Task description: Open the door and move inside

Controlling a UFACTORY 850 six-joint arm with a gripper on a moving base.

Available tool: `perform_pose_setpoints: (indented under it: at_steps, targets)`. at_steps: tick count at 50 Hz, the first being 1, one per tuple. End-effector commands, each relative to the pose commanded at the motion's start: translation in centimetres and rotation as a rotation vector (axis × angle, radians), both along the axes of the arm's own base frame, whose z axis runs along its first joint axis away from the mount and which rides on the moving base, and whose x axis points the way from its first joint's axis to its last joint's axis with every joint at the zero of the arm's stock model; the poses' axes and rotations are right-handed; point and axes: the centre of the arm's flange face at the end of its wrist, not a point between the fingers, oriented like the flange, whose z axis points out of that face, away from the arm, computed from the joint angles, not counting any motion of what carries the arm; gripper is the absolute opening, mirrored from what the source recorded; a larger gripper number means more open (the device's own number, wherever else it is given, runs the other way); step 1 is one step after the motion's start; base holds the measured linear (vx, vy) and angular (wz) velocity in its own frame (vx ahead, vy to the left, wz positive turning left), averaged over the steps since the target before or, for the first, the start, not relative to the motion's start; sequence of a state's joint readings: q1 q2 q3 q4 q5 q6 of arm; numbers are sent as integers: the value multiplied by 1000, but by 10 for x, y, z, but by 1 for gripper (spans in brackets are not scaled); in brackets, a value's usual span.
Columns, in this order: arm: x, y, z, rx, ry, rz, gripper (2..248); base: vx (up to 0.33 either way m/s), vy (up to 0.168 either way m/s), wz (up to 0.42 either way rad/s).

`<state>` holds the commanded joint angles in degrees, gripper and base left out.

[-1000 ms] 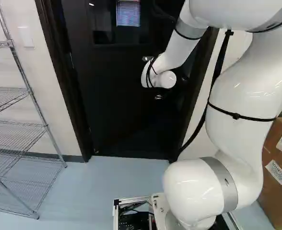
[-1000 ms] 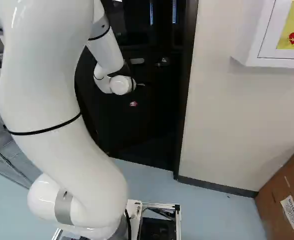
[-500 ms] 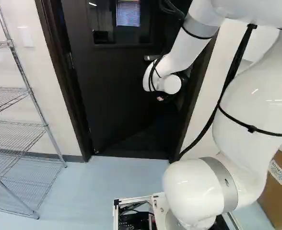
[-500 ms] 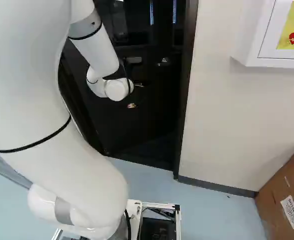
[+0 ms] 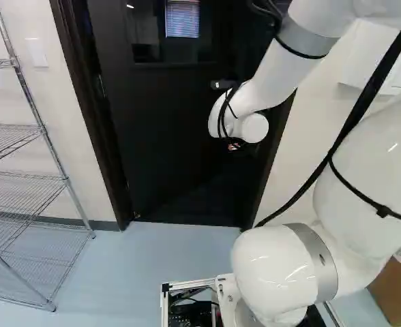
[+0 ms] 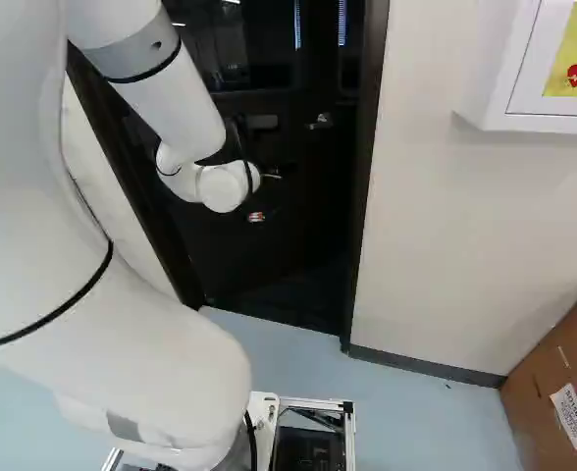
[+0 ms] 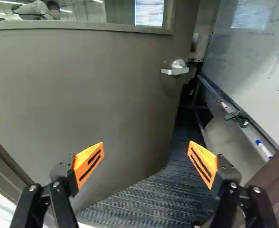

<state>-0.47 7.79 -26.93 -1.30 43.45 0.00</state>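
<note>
My gripper (image 5: 235, 146) is in front of the dark door (image 5: 166, 157), at about handle height beside its right-hand part in the left base view; the arm's wrist hides much of it. In the wrist view the gripper (image 7: 146, 164) stands open, its orange-padded fingers wide apart with nothing between them. Ahead of them the door (image 7: 92, 90) stands ajar, swung inward, its silver lever handle (image 7: 176, 70) beyond the fingers near the door's free edge. The fingers do not touch the handle.
Through the opening are striped carpet (image 7: 153, 199) and a whiteboard (image 7: 253, 61) with a marker tray. The door frame (image 6: 365, 177) borders the opening. A wire shelf (image 5: 33, 184) stands left, cardboard boxes (image 6: 563, 392) right, and a white wall cabinet (image 6: 504, 78) hangs beside the doorway.
The arm has folded back and its wrist has come higher and nearer, shifting rightward in the left base view and leftward in the right base view. The base has not moved.
</note>
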Motion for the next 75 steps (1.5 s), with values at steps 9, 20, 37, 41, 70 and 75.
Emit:
perform_pose_setpoints:
  at_steps: [9,20,37,41,70,75]
  targets:
    - [-5,-1,0,0,-1,-2,247,0,0,0]
    - [-6,-1,0,0,-1,-3,247,0,0,0]
    - [-6,-1,0,0,-1,-3,247,0,0,0]
    - [-6,-1,0,0,-1,-3,247,0,0,0]
    - [-6,-1,0,0,-1,-3,247,-1,-1,9]
    - [-6,-1,0,0,-1,-3,247,-8,-5,22]
